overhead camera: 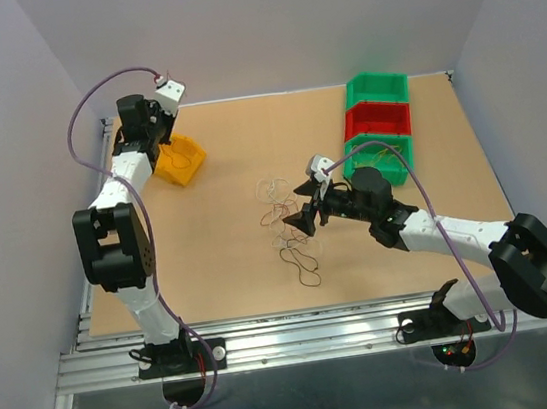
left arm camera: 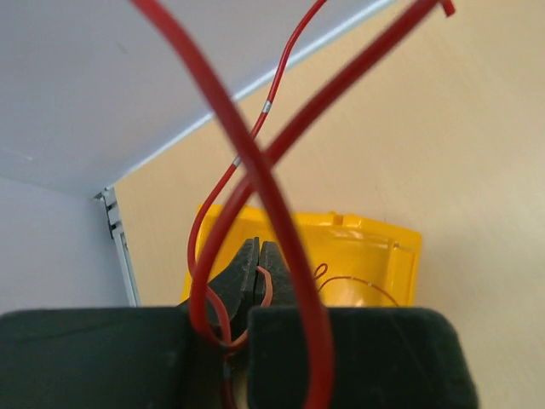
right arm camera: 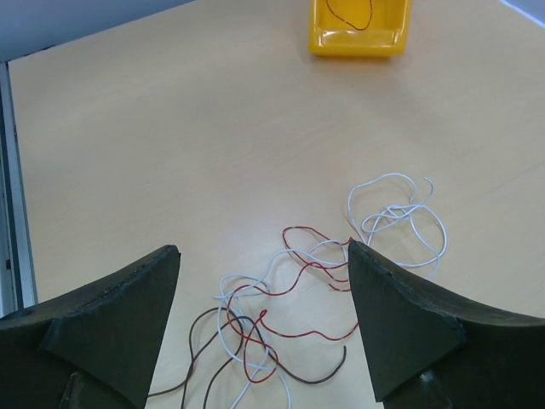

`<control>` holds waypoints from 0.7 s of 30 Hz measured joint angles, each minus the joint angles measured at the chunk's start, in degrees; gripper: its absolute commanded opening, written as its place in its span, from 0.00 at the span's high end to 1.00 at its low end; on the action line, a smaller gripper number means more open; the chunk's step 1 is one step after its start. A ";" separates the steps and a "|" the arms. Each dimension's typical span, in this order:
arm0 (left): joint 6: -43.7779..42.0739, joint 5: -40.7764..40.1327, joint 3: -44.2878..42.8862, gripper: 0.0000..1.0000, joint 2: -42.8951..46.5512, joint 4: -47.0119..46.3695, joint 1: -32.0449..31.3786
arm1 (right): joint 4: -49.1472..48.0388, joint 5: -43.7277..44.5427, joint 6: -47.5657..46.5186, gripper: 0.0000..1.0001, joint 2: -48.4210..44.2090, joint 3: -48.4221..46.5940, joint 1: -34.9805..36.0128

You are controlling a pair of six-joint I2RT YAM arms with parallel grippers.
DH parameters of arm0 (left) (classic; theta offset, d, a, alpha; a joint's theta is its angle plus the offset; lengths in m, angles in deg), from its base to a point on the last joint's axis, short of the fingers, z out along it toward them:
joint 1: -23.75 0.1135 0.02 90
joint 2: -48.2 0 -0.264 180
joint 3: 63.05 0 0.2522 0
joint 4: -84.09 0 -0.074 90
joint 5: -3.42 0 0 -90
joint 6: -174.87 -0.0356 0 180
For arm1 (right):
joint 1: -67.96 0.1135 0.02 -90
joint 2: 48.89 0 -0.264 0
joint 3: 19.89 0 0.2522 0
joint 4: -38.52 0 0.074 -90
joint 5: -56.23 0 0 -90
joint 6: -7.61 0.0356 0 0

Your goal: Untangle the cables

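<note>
Cables lie in a loose tangle on the table, near its middle, just below the right gripper. Its jaws are spread wide with nothing between them. The strands are thin and come in three colours, white, red and brown, looped over one another, with a white coil at one edge. How many separate strands there are I cannot tell.

The left gripper has its jaws pressed together, pinching a red cable that rises from them and crosses itself in a loop. It hangs above the yellow bin at the table's far left, where one thin reddish wire lies.

There are four bins: one yellow, one red, and two green. The red and green ones are in a row at far right, with red between the greens. Their contents are too small to tell.
</note>
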 measured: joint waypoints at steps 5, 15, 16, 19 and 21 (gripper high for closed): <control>-6.78 0.11 3.82 1.00 0.00 0.28 1.60 | -0.31 0.11 0.26 0.15 0.02 0.00 0.00; -20.85 -0.98 -0.96 1.00 -6.51 11.76 2.56 | -0.63 -0.11 1.09 0.15 0.74 0.00 0.00; -22.08 -1.49 -2.49 1.00 -8.24 13.35 2.67 | -0.70 -0.15 1.11 0.15 0.83 0.00 0.00; -24.30 -1.70 -4.28 1.00 -10.82 17.55 3.13 | -0.85 -0.37 1.27 0.15 0.90 -0.02 0.00; -25.51 -1.70 -5.01 0.95 -11.63 19.91 3.52 | -0.87 -0.48 1.29 0.15 1.01 -0.11 0.00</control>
